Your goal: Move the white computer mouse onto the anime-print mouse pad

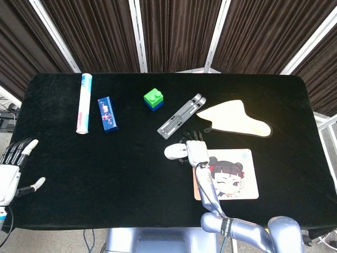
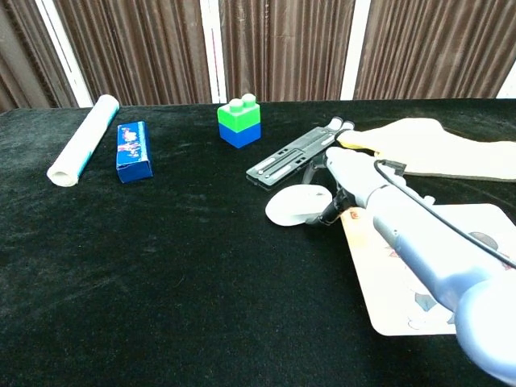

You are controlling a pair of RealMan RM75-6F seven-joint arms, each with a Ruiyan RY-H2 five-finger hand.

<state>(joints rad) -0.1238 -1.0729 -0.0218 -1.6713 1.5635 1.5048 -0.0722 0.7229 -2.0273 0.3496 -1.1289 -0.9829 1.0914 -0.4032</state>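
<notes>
Overhead, the white mouse lies on the black table, just left of the anime-print mouse pad and not on it. The right hand covers the mouse's right end, dark fingers reaching past it; whether they grip it I cannot tell. The left hand hangs at the table's left edge, fingers spread, holding nothing.

From the chest camera, the right hand touches the mouse, which sits beside the pad, near a black slotted bracket.
</notes>
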